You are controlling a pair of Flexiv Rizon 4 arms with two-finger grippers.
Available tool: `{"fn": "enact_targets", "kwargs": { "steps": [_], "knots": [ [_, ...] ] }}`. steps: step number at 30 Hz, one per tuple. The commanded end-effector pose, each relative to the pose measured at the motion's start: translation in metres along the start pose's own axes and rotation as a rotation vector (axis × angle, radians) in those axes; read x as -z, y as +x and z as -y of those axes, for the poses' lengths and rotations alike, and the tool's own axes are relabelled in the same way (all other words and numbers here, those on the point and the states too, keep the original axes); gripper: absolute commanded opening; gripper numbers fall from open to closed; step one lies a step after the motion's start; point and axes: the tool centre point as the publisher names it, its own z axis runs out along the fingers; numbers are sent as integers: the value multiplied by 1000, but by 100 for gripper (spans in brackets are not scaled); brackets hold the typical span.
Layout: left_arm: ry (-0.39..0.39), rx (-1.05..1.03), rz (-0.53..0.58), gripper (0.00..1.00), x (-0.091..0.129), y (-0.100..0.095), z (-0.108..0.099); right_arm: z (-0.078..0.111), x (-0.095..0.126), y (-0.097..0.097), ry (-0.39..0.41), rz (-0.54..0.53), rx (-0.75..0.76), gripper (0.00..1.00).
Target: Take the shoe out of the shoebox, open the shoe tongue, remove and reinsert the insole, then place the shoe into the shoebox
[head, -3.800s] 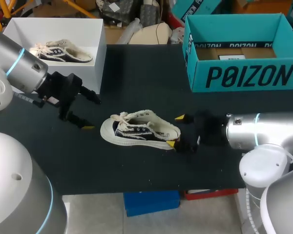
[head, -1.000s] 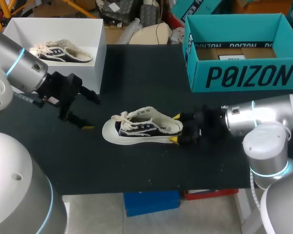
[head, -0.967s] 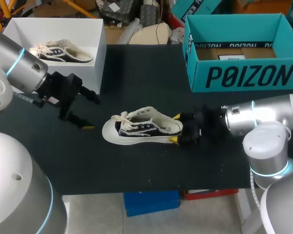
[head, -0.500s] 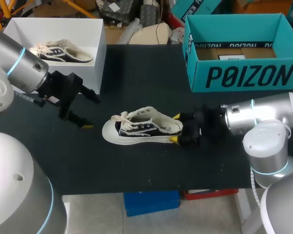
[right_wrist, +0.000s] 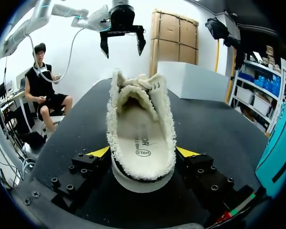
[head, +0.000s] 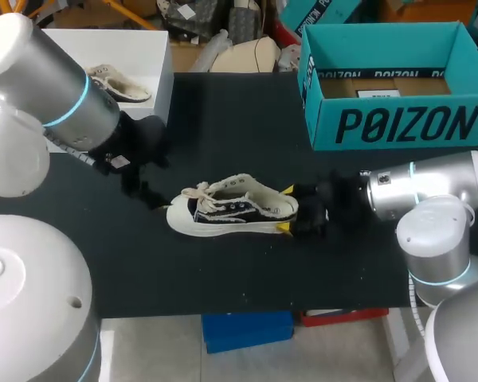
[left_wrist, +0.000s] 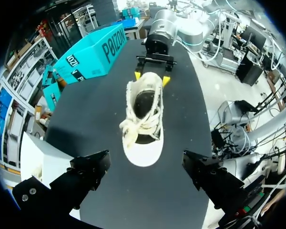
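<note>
At the far left corner of the surface stands a white box with a second shoe lying in it. Just off it, the left claw hangs released, fingers wide, facing the toe without touching. The shoe sits upright on its sole mid-surface, toe leftward. It looks light, with a soft fleecy upper and floppy laces over a stiffer rubber rim, so a pinch on the upper would likely crumple. The tongue is best taken at its free edge behind the laces, and the insole at the heel. The right claw appears clenched on the heel from both sides. The teal shoebox sits well apart at the far right corner, with open surface around the shoe for lifting
</note>
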Motion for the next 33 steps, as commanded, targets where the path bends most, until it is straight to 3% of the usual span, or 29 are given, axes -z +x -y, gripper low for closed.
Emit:
{"fn": "enact_targets", "kwargs": {
  "steps": [1,5,10,11,13,14,15,17,18,33],
  "knots": [
    [-80,2,22,100,1,4,4,4,-3,2,1,1,-1,0],
    [-80,2,22,100,1,4,4,4,-3,2,1,1,-1,0],
    [-136,257,-48,100,-20,-1,17,4,-3,2,1,1,-1,0],
    [-201,364,-48,100,-25,-4,21,4,-3,2,1,1,-1,0],
    [-481,610,79,100,-43,-8,26,4,-3,2,1,1,-1,0],
    [-522,724,124,100,-46,-10,27,4,-3,2,1,1,-1,0],
    [-522,797,119,100,-44,-11,28,4,-3,2,1,1,-1,0],
    [-538,940,273,100,-36,-15,30,4,-3,2,1,1,-1,0],
    [-512,969,238,100,-31,-15,33,4,-3,2,1,1,-1,0],
    [-512,969,238,100,-31,-15,33,4,-3,2,1,1,-1,0]
  ]
}}
